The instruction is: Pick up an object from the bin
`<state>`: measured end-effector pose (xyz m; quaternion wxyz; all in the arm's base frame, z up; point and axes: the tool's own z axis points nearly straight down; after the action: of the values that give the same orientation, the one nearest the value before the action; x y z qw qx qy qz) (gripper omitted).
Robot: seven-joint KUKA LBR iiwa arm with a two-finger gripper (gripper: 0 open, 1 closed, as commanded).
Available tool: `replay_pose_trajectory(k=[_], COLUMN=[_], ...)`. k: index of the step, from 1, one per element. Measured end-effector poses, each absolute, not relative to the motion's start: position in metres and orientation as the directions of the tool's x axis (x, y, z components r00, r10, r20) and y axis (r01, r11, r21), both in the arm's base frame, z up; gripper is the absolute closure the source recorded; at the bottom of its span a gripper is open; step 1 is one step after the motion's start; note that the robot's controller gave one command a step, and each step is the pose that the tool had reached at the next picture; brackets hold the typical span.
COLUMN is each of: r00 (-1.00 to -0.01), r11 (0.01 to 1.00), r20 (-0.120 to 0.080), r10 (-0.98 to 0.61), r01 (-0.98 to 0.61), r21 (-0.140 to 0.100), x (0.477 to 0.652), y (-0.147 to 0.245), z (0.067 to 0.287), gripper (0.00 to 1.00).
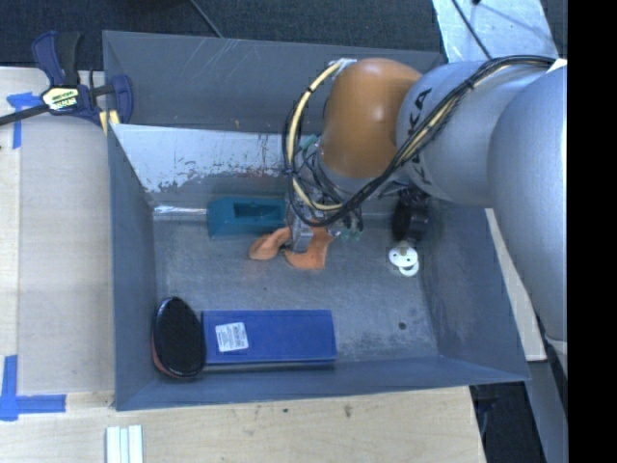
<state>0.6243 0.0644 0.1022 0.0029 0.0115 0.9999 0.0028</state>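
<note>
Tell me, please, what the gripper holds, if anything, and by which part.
It cannot be told: the gripper sits over the right end of an orange piece mid-bin, the contact hidden by its wrist.

The orange wrist cover (362,114) and its cables hide from me the right end of the teal block (239,217) and part of the soft orange thing (268,247). I can't identify the small white piece (404,259), nor the black lump (411,220) half under the arm.
</note>
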Motion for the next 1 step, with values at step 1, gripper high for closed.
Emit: replay_pose_trajectory(k=[1], r00=[-1.0], r11=[1.0], r20=[-0.004], r10=[0.023], r01=[0.023], r21=[0.002], x=[0.6251], y=[0.0637], z=[0.1166], gripper=[1.0])
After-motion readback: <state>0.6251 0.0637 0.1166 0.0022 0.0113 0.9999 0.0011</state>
